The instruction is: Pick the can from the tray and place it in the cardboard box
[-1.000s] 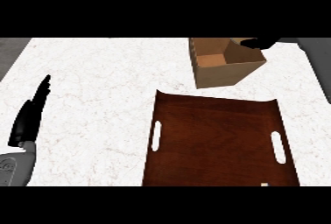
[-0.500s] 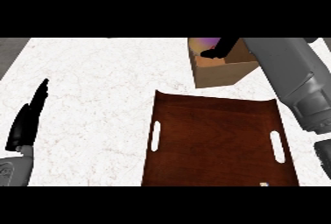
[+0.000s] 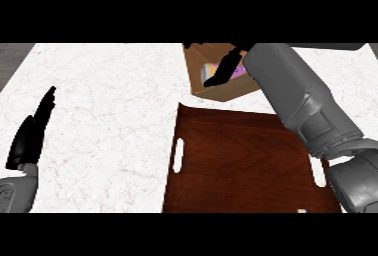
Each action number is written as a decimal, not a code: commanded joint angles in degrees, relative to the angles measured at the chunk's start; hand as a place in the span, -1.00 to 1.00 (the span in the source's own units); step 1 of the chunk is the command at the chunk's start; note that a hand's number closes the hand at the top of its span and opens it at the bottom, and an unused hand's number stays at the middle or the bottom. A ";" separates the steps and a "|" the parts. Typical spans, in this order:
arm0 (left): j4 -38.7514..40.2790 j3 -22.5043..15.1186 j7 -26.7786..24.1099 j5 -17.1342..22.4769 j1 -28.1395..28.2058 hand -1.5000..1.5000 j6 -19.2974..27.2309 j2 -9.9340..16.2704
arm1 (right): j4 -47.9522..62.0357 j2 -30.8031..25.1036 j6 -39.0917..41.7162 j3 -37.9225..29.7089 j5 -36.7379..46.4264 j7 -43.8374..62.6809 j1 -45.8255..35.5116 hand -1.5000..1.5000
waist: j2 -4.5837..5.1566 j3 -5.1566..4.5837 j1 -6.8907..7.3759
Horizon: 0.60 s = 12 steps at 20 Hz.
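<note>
Nearest, dark tray (image 3: 244, 165) bare, slot handles at left and right edges, reaching the view's lower edge. Wide open white counter (image 3: 103, 100) to its left. Left hand (image 3: 33, 132) resting at the left edge, fingers straight, holding nothing. Farther back, box (image 3: 221, 82) just beyond the tray's far edge. Can (image 3: 210, 72) inside, mostly hidden; long axis unclear. Right hand (image 3: 225, 70) over the box, fingers extended downward at the can; grip not discernible.

one head view only, looking steeply down from above and close onto the white marbled bench (image 3: 111, 125); both forearms enter from its lower edge.
</note>
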 commanded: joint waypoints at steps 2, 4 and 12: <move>0.94 -0.11 1.32 -0.69 -2.40 0.00 0.18 0.11 | 1.94 5.10 -2.58 -0.67 -0.24 1.55 1.64 -1.00 | 0.64 0.18 0.03; 0.76 -0.04 -0.61 -1.11 -0.38 0.00 0.92 -0.12 | 1.90 1.52 2.36 -2.26 -1.66 0.00 -0.34 -1.00 | 0.62 0.18 0.28; 2.04 0.85 -0.94 -0.28 -0.43 0.00 0.55 -0.23 | 0.24 -1.81 2.61 -10.85 -9.59 -5.05 0.56 -1.00 | 0.70 0.19 -0.25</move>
